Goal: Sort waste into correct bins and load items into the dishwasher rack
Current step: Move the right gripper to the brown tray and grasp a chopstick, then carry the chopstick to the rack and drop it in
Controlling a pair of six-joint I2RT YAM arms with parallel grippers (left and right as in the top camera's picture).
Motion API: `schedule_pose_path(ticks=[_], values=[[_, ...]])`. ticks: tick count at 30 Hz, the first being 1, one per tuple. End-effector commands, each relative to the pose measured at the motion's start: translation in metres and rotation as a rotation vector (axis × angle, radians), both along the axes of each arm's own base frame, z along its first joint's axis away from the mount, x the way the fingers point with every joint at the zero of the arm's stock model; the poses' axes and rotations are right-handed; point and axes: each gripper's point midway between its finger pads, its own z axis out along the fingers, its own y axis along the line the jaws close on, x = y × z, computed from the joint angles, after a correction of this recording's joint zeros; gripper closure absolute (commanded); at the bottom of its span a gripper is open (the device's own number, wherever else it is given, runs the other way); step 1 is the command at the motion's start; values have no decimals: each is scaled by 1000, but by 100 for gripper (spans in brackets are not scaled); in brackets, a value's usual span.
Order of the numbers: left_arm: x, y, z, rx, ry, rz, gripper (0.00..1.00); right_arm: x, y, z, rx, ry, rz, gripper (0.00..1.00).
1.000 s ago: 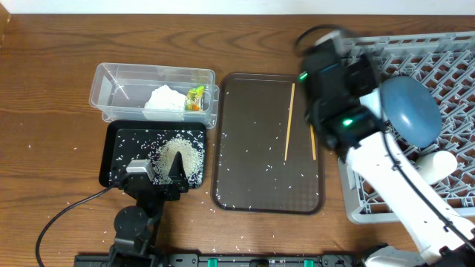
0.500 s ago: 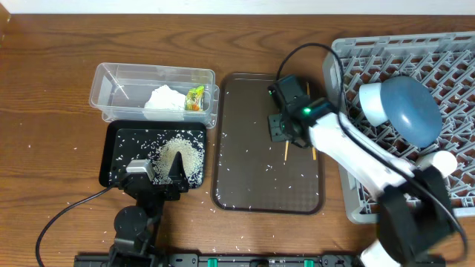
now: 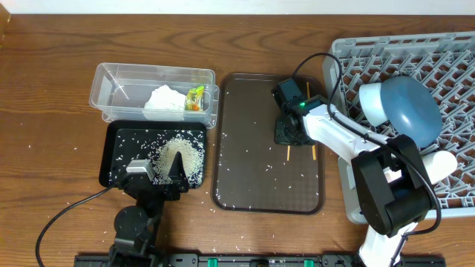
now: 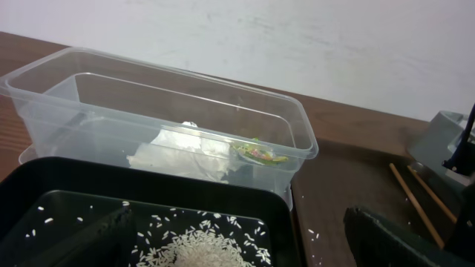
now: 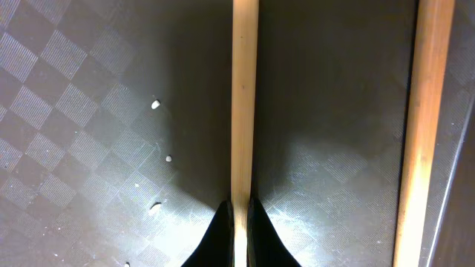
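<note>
Chopstick (image 5: 244, 89) newly in right pincer (image 5: 238, 213)

The right arm (image 3: 349, 144) stretches left from its base, wrist bent down, so the right gripper (image 3: 288, 133) points straight down, its 2 fingers (image 5: 261, 236) pinched onto 1 chopstick (image 5: 244, 96). The left gripper (image 3: 159, 174) is held up above the table, its fingers (image 4: 404, 241) spread wide.

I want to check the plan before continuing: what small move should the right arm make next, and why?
Probably lift straight up a little. The right gripper has its jaws closed on one thin wooden chopstick, which lies flat on the brown serving tray beside the second chopstick. Raising it first should free it for the grey lattice dishwasher rack.
</note>
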Motion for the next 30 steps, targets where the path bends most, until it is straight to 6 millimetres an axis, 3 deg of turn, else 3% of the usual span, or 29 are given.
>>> schedule_pose_path(ticks=[1, 4, 7, 10, 14, 18, 24, 27, 30], values=[[1, 4, -14, -1, 31, 22, 8, 1, 3, 7, 19, -7, 84, 99], [1, 4, -14, -1, 31, 22, 9, 12, 4, 49, 38, -121, 215, 99], [1, 4, -14, -1, 31, 22, 9, 19, -11, 102, 27, -254, 341, 99], [1, 4, -14, -1, 31, 22, 9, 23, -40, 149, -14, -375, 409, 99], [1, 4, -14, -1, 31, 22, 8, 31, -90, 185, -79, -476, 374, 99], [1, 4, -14, -1, 31, 22, 9, 38, -132, 182, -85, -465, 274, 99], [1, 4, -14, -1, 31, 22, 8, 40, -149, 138, -95, -332, 282, 98], [1, 4, -14, -1, 31, 22, 9, 39, -156, 120, -161, -269, 277, 72], [1, 4, -14, -1, 31, 22, 8, 35, -140, 123, -138, -272, 277, 61]])
